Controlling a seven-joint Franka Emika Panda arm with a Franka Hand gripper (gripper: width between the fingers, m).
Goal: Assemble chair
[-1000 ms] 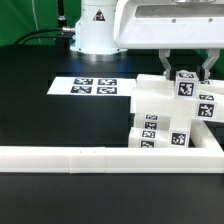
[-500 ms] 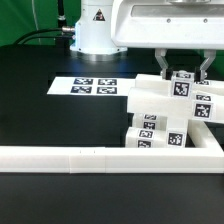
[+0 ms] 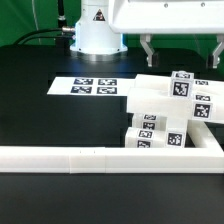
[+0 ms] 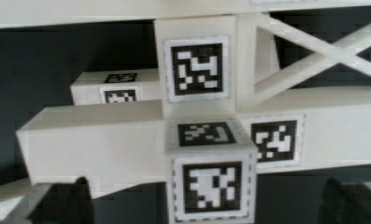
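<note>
We see the gripper (image 3: 181, 50) released, its two fingers (image 3: 147, 48) spread wide with nothing between them, hanging in free air above the chair pieces (image 3: 160, 105). Right below the gap between the fingers stands the tagged post (image 3: 183, 82), the highest part of the stack. There is a clear gap between its top edge and the fingertips. In the wrist view the same post (image 4: 208, 185) sits centred between the two dark finger ends, which stand apart from both of its sides.

The rest of the chunky white pieces lie lower, beneath and in front of the gripper. They are packed against the corner of the border rail (image 3: 90, 157), which closes off the near edge and the side toward the exterior view's right. Away from the gripper, toward the exterior view's left, the black table (image 3: 40, 120) lies open. Only the marker board (image 3: 88, 86) lies flat there, its right end reaching the stack's edge in that view.
</note>
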